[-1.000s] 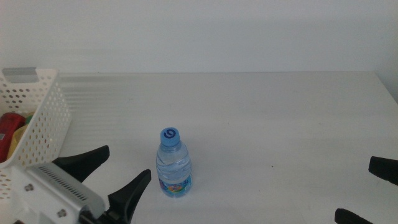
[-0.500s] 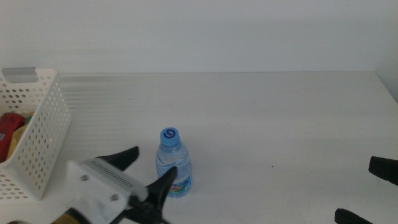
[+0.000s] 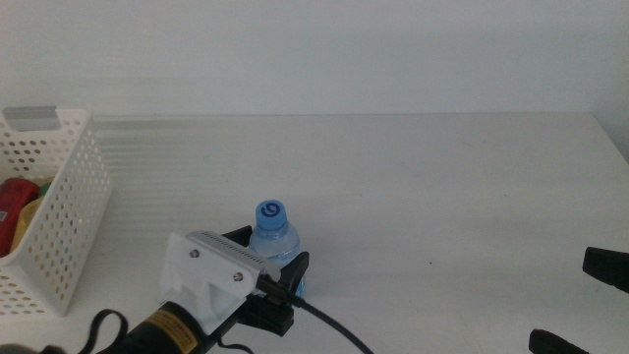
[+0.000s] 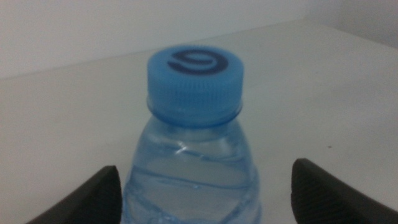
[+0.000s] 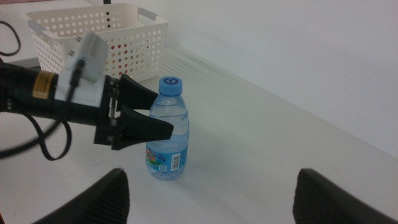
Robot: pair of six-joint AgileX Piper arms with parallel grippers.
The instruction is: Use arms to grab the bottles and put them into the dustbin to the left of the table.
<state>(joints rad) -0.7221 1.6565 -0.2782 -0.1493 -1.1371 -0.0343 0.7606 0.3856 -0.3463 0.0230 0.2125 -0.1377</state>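
Bottle (image 3: 273, 244) upright (blue cap) | left claw (image 4: 199, 193) astride, open

Wall: plain and pale, off-white (image 3: 344, 49), running across the whole width behind the far edge of the table (image 3: 472, 177); no marks or fixtures show on it.
Wall in wrist views: the same blank pale surface, blurred in the left wrist view (image 4: 93, 25), evenly lit in the right wrist view (image 5: 298, 37).
Speck: one tiny dark dot (image 3: 429, 263) on the table, right of centre, alone.
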